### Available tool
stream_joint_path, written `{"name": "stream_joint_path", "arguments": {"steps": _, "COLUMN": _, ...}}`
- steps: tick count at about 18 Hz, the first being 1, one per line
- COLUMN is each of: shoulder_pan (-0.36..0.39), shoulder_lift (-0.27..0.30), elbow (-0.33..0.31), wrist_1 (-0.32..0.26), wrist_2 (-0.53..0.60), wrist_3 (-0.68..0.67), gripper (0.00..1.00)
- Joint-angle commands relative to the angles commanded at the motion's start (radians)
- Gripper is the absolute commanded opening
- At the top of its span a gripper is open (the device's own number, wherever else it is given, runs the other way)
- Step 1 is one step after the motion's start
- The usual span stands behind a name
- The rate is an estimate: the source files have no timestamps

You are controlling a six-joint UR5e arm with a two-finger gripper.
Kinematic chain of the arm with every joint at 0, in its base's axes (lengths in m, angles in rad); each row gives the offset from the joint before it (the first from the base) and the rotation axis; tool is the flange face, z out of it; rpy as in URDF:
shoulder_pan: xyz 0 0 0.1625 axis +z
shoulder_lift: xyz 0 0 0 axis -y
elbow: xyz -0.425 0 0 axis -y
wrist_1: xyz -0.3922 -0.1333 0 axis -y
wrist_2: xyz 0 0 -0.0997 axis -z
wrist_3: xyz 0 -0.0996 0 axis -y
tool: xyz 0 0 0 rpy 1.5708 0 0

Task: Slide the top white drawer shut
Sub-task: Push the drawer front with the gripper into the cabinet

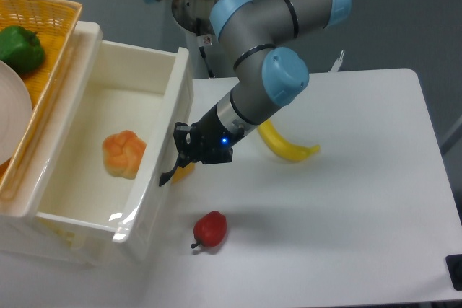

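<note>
pincer [180, 151]: two-finger gripper at mid-frame, left of centre, pressed up to the black arched handle [168, 174] on the drawer's front panel. fingers dark against a dark handle; whether they are apart or clamped cannot be told from this view.

top white drawer [108, 156]: left half of the frame, pulled well out of its cabinet. glossy cream-white, deep box, open top. appears rigid, hard plastic or lacquered board; surface likely slick, so a flat push on the panel could skid sideways. probably light, runs on a slide, should move with modest force. contents: one orange pastry-like item [122, 154], loose on the floor of the box, may shift when the drawer travels.

best purchase: the handle, or the front panel right beside it, near the panel's middle so the box does not twist in its track.

orientation: front panel faces right and slightly toward the lower edge of the frame. long axis runs from upper right toward lower left; closing travel judged to go toward the left.
</note>
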Motion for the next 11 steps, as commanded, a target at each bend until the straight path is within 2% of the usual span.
{"name": "stream_joint_path", "arguments": {"steps": 11, "shoulder_pan": -0.071, "shoulder_lift": 0.014, "elbow": 0.003, "wrist_1": 0.005, "wrist_2": 0.000, "wrist_3": -0.060, "gripper": 0.00}}
